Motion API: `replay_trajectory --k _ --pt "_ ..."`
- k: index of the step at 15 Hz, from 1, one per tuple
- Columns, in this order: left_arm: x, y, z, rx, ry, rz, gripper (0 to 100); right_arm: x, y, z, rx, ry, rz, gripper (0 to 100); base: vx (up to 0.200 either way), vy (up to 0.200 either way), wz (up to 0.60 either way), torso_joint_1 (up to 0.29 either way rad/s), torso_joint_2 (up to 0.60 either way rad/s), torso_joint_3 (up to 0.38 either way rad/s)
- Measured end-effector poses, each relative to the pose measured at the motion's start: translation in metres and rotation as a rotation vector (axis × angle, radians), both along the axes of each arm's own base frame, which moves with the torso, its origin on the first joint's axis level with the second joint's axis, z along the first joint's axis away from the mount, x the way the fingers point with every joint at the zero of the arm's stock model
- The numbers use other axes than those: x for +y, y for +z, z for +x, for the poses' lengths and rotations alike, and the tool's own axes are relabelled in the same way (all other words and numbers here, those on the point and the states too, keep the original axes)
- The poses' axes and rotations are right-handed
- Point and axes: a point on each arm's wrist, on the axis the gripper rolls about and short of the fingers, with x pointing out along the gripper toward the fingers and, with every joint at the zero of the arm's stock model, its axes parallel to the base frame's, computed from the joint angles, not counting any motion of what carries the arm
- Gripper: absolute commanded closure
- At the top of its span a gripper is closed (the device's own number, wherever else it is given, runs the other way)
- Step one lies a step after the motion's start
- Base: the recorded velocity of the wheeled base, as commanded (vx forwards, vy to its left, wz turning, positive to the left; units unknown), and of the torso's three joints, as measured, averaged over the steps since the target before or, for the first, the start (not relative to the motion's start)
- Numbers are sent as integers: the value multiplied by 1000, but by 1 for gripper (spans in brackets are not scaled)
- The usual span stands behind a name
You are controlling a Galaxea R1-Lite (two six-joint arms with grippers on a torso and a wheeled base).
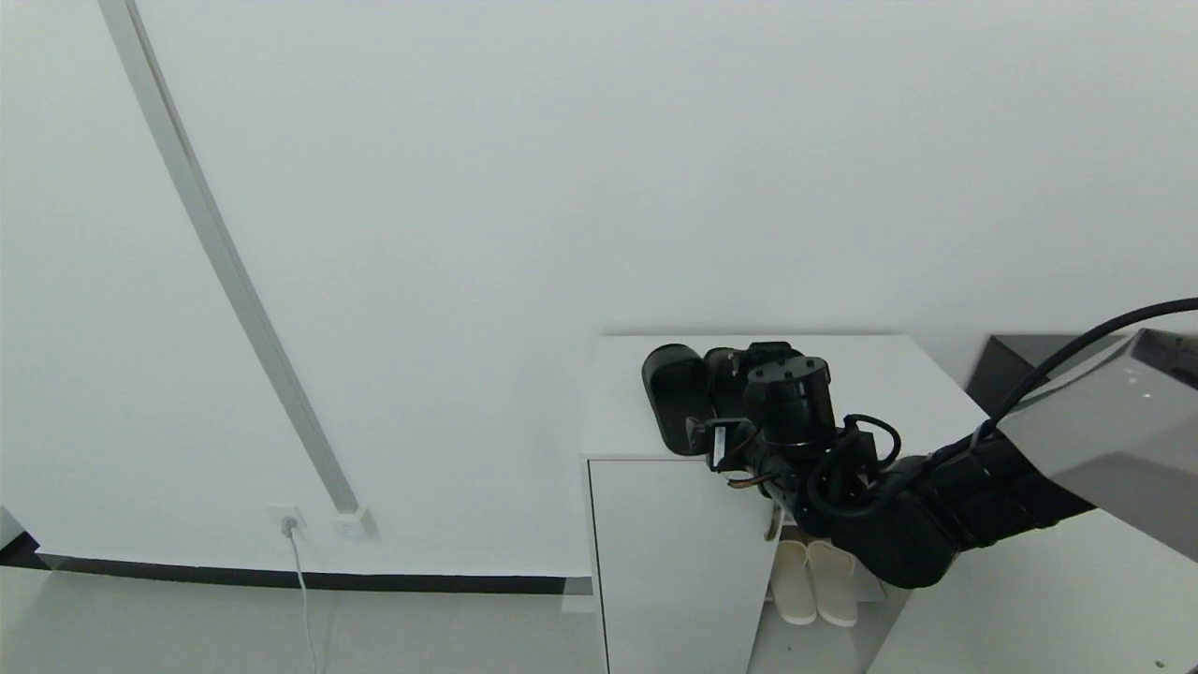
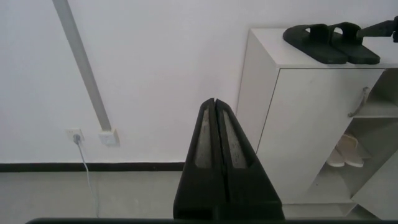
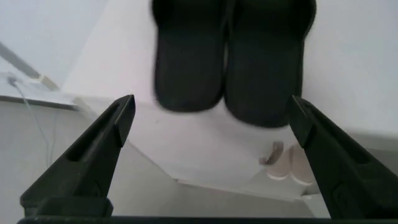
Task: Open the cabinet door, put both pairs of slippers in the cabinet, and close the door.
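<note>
right gripper (image 3: 212, 106) is spread wide and empty, lined up on the black slippers (image 3: 230, 56), which sit side by side on top of the cabinet (image 1: 898, 374) near its front edge. left gripper (image 2: 214, 143) is pressed together with nothing in it, well off to the cabinet's left. the cabinet is already open and the white slippers (image 1: 814, 580) are inside low down, so i'd say the black pair is what's left, then closing up.

risks as i see them:
- the pair looks about as wide as the spread. if one finger comes down on a slipper rather than outside it, it shoves the pair sideways or off the front edge onto the floor (image 1: 187, 627).
- squeezing two soft slippers together may hold only one; the other could slide out mid-carry.
- the path from the top down into the opening passes close to the door panel (image 1: 674, 562) and its handle (image 2: 357, 102). a clip there could swing the door or knock the slippers loose.
- the white pair already takes up the low spot, so dropping the black pair on top may leave something sticking out and block the door.
</note>
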Motion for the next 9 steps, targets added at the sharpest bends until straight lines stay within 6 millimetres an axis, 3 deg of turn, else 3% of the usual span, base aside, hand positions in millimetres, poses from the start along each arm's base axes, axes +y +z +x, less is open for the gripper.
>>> replay_trajectory --k 3,9 --pt "0 0 0 0 1 -1 100 3 -10 2 2 3 -2 0 200 0 0 5 -1 2" --pt "0 0 0 1 3 -4 100 7 -34 22 -12 -18 2 0 0 0 0 0 0 0"
